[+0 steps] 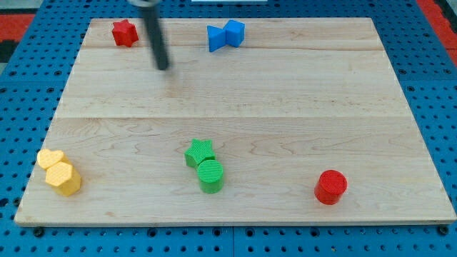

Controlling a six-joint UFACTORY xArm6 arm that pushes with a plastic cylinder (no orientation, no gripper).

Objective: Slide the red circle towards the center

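The red circle (330, 187) lies near the view's bottom right of the wooden board (285, 107). My tip (165, 68) is near the view's top left, far from the red circle, just right of and below the red star (124, 33). The rod rises from the tip to the view's top edge.
Two blue blocks (226, 35) touch each other at the view's top centre. A green star (200, 152) and a green circle (211, 175) touch at the bottom centre. A yellow heart (50, 158) and a yellow hexagon (64, 178) sit at the bottom left. Blue pegboard (28, 86) surrounds the board.
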